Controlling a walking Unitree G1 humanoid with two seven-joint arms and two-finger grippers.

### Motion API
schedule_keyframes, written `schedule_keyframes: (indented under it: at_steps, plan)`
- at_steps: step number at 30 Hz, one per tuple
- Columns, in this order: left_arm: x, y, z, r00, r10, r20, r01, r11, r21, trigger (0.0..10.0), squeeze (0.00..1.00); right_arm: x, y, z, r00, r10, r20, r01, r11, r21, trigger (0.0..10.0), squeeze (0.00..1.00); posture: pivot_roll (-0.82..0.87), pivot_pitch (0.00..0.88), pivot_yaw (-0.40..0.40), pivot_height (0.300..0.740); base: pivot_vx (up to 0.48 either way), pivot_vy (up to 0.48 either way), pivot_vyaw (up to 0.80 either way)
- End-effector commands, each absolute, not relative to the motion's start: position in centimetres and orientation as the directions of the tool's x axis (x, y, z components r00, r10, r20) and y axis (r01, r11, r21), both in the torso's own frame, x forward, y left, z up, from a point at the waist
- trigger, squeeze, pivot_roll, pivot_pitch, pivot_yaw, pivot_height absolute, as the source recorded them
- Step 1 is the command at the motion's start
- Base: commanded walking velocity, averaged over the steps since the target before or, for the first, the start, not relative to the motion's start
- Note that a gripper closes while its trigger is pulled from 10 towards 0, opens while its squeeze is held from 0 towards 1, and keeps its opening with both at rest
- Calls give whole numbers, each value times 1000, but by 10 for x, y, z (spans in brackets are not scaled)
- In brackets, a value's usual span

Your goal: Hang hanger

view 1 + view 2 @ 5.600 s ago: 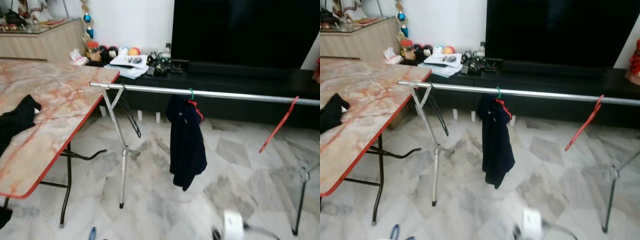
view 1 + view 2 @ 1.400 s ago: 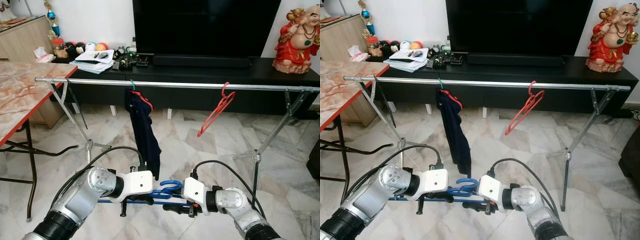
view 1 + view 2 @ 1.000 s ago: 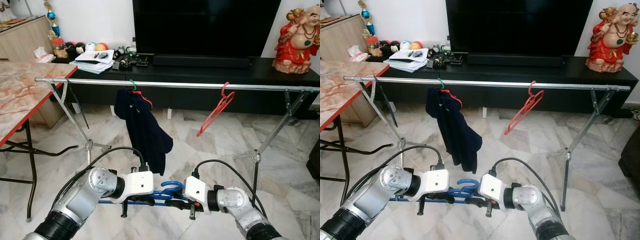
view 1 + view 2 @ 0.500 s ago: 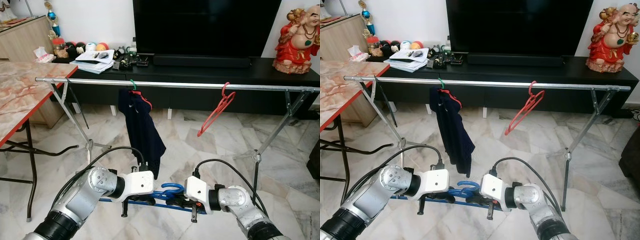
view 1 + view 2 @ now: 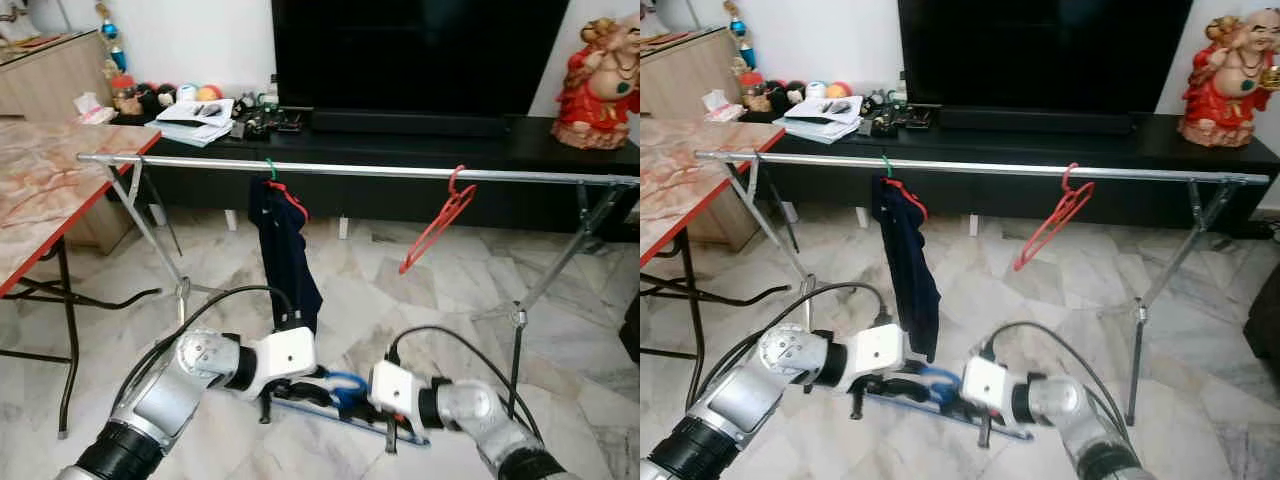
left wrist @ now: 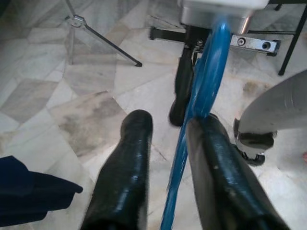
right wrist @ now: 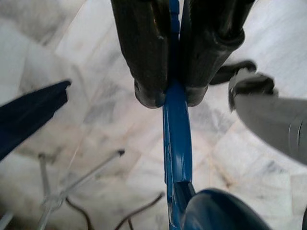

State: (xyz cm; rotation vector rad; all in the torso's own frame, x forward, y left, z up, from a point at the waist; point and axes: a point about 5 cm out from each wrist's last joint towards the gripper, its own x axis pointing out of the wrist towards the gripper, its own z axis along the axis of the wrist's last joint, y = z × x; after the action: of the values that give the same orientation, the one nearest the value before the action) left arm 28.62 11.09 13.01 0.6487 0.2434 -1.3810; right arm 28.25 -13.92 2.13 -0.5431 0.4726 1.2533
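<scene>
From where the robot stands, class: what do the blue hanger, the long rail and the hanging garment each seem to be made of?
Blue hanger: probably plastic; glossy, moulded look, with a ridge along its edge. The right claw is shut on it.
Long rail: metal, likely steel or aluminium; thin silver tube with a bright sheen.
Hanging garment: dark navy fabric; it drapes in soft folds, with red trim at the collar.

A home living room. A large black television point(image 5: 415, 50) on a low dark cabinet point(image 5: 560, 165) fills the upper frame. A marble-tiled floor point(image 5: 380, 290) lies below.
</scene>
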Motion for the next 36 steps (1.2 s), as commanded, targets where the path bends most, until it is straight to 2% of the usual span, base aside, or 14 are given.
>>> schedule_keyframes:
  at_steps: [1, 7, 12, 15, 16, 17, 20, 21, 23, 27, 30, 31, 33, 36]
  plan:
    - [284, 118, 131, 189, -826, -531, 964, 54, 260, 10000, 1000, 280, -142, 17, 245, 734, -633, -968, 221, -118, 0, 0, 112, 0, 24, 740, 0, 0, 0]
    - [275, 136, 124, 166, -789, -592, 978, 56, 200, 10000, 1000, 272, -150, 3, 281, 683, -674, -952, 290, -103, 0, 0, 112, 0, 24, 740, 0, 0, 0]
    - [278, 166, 111, 252, -688, -681, 965, 126, 229, 10000, 1000, 266, -157, -6, 313, 647, -696, -935, 339, -106, 0, 0, 116, 0, 25, 740, 0, 0, 0]
    - [291, 202, 84, 519, -553, -652, 852, 393, 345, 10000, 996, 271, -166, -10, 507, 545, -668, -808, 570, -148, 0, 0, 120, 0, 25, 740, 0, 0, 0]
    - [294, 212, 74, 608, -481, -632, 781, 508, 364, 10000, 129, 273, -168, -12, 558, 503, -659, -755, 638, -152, 0, 0, 119, 0, 23, 740, 0, 0, 0]
    - [294, 220, 64, 663, -414, -624, 714, 599, 362, 10000, 0, 274, -171, -13, 604, 459, -651, -691, 708, -142, 0, 0, 119, 0, 21, 740, 0, 0, 0]
    - [273, 240, 23, 721, -243, -649, 542, 782, 309, 10000, 0, 273, -172, -18, 697, 364, -618, -507, 859, -66, 0, 0, 109, 0, 23, 740, 0, 0, 0]
    - [273, 240, 23, 721, -243, -649, 542, 782, 309, 10000, 0, 273, -172, -18, 697, 364, -618, -507, 859, -66, 0, 0, 109, 0, 23, 740, 0, 0, 0]
    - [250, 248, -7, 729, -126, -673, 373, 897, 236, 10000, 0, 270, -166, -22, 726, 349, -592, -447, 894, -20, 0, 0, 109, 0, 22, 740, 0, 0, 0]
    - [209, 251, -46, 655, -18, -755, 203, 967, 154, 10000, 0, 266, -155, -26, 748, 319, -582, -392, 920, 0, 0, 0, 97, 0, 19, 740, 0, 0, 0]
    - [186, 249, -63, 599, 19, -801, 156, 978, 140, 10000, 0, 262, -152, -31, 749, 281, -600, -357, 934, -8, 0, 0, 92, 3, 17, 740, 0, 0, 0]
    - [179, 248, -67, 580, 29, -814, 157, 977, 147, 10000, 0, 261, -152, -33, 751, 260, -607, -337, 941, -14, 549, 0, 92, 3, 17, 740, 0, 0, 0]
    - [158, 247, -79, 524, 62, -850, 113, 983, 142, 10000, 0, 262, -153, -33, 769, 197, -608, -260, 966, -15, 10000, 0, 98, 10, 16, 740, 0, 0, 0]
    - [144, 244, -87, 474, 78, -877, 74, 989, 128, 10000, 0, 267, -154, -29, 797, 144, -586, -183, 983, -8, 10000, 0, 91, 16, 17, 740, 0, 0, 0]
